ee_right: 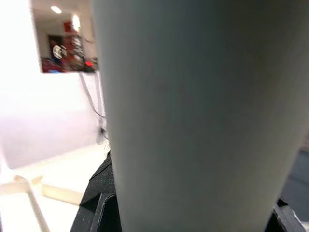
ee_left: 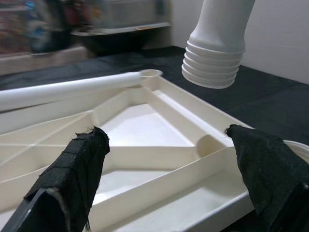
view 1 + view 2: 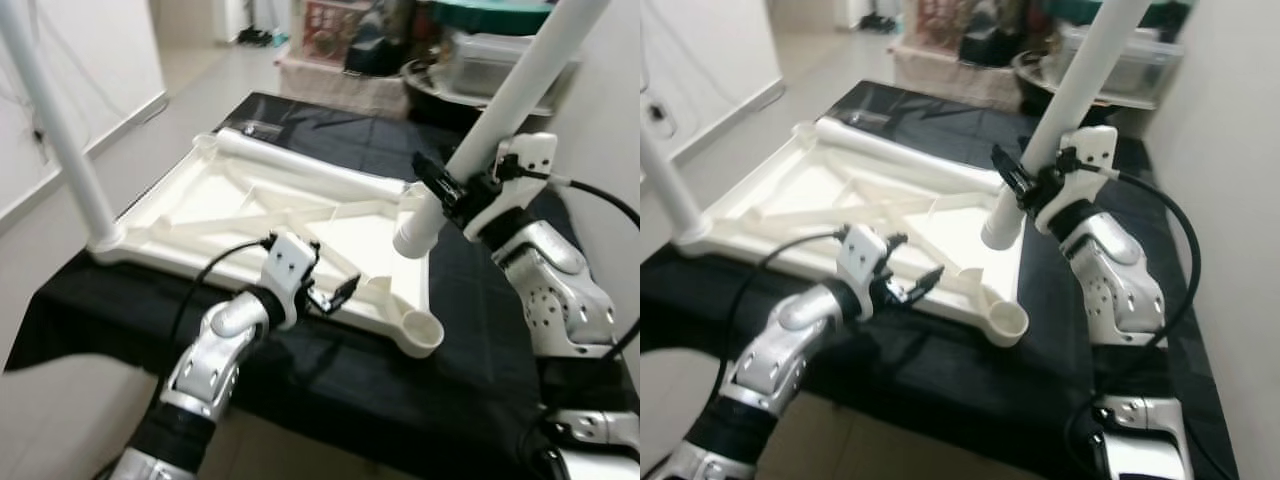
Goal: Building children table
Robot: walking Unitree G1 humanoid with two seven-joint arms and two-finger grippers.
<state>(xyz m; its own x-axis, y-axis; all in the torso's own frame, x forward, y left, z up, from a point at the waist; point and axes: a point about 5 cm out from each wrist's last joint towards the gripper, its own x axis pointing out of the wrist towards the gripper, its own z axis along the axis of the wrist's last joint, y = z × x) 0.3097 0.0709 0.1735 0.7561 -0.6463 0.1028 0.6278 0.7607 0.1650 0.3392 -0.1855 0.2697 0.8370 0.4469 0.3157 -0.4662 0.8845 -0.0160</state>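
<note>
Tabletop (image 3: 250, 200), white and ribbed, lies upside down on the black-draped bench (image 3: 470, 370), its underside facing up. At its near-left corner one leg (image 3: 60, 130) already stands upright in its socket, and another white tube (image 3: 310, 165) lies along the far edge.

Moving right, the left gripper (image 3: 335, 295) hovers just over the near edge of the tabletop with its padded fingers (image 2: 77, 169) spread apart and nothing between them. From its wrist camera the threaded end of the next leg hangs above the frame, not yet touching it.

Further right, the right gripper (image 3: 450, 185) is clamped on that second leg (image 3: 510, 100), which it holds tilted, top leaning away to the far right. The leg's ribbed lower end is near the right edge of the tabletop. The open socket (image 3: 420, 333) at the near-right corner sits closer to the robot and looks like one likely target.

To seat it well, I would say the leg needs bringing upright first, so its threads meet the socket squarely rather than at a slant. The free left gripper could press the frame down to stop it sliding on the cloth.
</note>
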